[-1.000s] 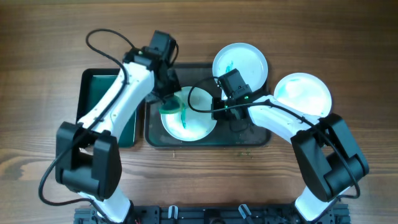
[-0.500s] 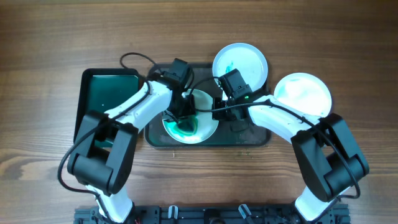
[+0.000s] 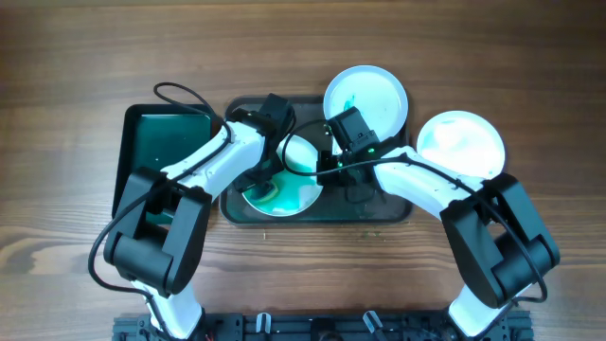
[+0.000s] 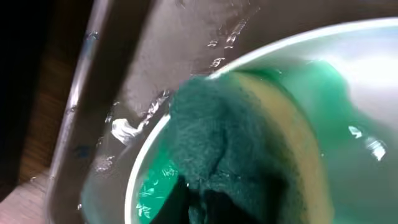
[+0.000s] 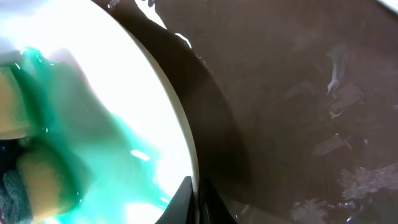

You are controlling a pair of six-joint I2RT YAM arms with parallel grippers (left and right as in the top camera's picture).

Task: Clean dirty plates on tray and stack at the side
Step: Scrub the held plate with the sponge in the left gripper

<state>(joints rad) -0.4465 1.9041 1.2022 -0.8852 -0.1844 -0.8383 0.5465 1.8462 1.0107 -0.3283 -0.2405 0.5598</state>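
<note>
A white plate (image 3: 301, 156) smeared with teal liquid lies on the left part of the dark grey tray (image 3: 379, 210). My left gripper (image 3: 268, 170) is shut on a green-and-yellow sponge (image 4: 236, 143) and presses it onto this plate (image 4: 348, 74). My right gripper (image 3: 327, 163) is shut on the plate's right rim (image 5: 196, 199), one finger on each side. A second plate (image 3: 366, 95) with a small teal streak overlaps the tray's far edge. A third plate (image 3: 461, 142) lies on the table to the right.
A smaller black tray with green inside (image 3: 156, 156) stands left of the grey tray, under my left arm. The grey tray's right half (image 5: 298, 93) is wet. A cable loops above the left arm.
My left gripper moved with the sponge from the plate's left edge onto the plate and wiped it. The teal smear spread over the plate's lower half. The right gripper kept its hold.
</note>
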